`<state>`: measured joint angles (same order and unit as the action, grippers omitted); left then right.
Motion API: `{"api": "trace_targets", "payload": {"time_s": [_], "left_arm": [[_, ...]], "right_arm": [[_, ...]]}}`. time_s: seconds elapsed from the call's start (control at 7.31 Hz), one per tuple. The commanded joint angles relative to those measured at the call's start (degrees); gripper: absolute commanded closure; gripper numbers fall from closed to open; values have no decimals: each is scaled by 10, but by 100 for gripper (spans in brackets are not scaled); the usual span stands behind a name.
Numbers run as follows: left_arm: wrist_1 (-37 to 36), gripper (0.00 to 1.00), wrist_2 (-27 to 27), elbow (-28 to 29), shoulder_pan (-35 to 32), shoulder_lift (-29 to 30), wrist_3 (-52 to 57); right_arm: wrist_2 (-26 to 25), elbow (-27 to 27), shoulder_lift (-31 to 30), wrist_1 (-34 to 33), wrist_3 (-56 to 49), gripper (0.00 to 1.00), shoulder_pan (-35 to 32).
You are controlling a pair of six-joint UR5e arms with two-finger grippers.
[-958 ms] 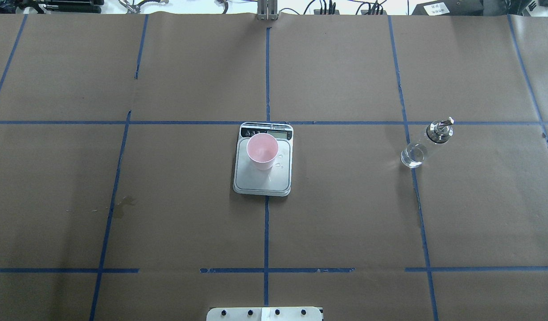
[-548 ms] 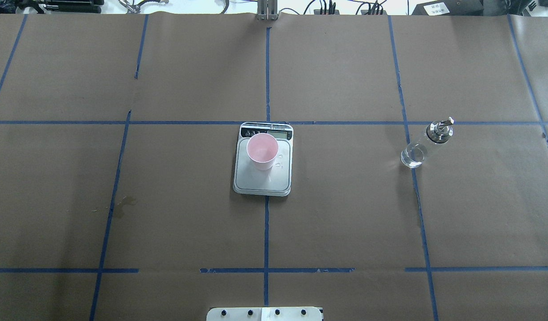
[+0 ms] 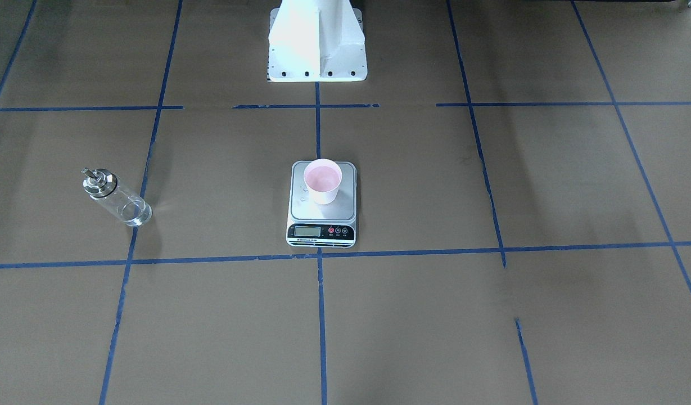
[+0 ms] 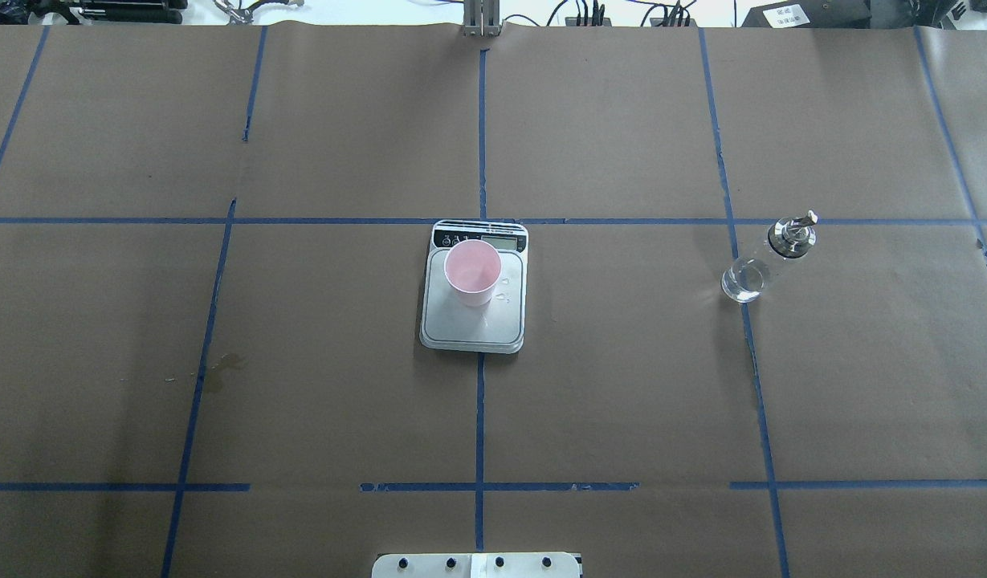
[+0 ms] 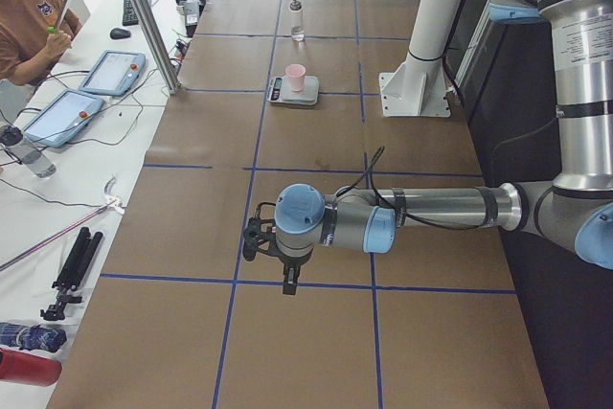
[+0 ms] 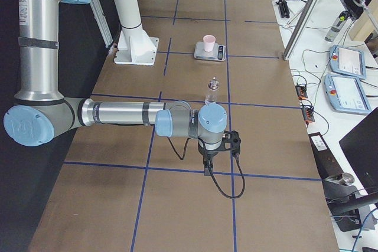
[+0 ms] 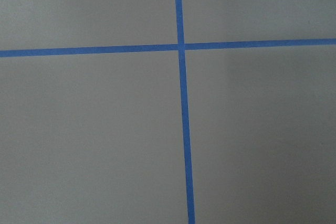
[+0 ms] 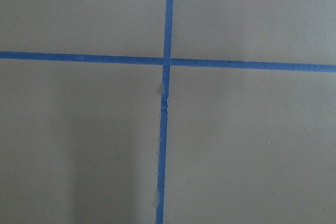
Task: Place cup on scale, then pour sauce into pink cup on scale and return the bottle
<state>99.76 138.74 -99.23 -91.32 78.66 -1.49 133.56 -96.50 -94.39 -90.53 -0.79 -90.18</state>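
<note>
The pink cup [image 4: 472, 271] stands upright on the far half of the steel scale [image 4: 473, 323] at the table's middle, also seen as cup [image 3: 322, 180] on scale [image 3: 321, 212]. A few droplets lie on the platform beside it. The glass bottle [image 4: 762, 261] with its silver spout stands upright on the paper far to the right, clear sauce [image 4: 742, 282] inside. My left gripper [image 5: 287, 280] shows only in the exterior left view and my right gripper [image 6: 208, 169] only in the exterior right view. Both hang over bare paper near the table's ends, and I cannot tell if they are open or shut.
Blue tape lines grid the brown paper. The robot's white base [image 3: 317, 45] sits at the near edge. A small stain [image 4: 220, 373] marks the paper on the left. A person [image 5: 29, 16] and tablets [image 5: 105, 72] are at a side bench.
</note>
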Motion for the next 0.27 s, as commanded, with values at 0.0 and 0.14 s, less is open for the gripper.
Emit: {"api": "trace_targets", "payload": {"time_s": [0.0, 0.14], "left_arm": [[0, 0, 0, 0, -1, 0, 0], [0, 0, -1, 0, -1, 1, 0]], "right_arm": [[0, 0, 0, -1, 0, 0, 0], [0, 0, 0, -1, 0, 0, 0]]}}
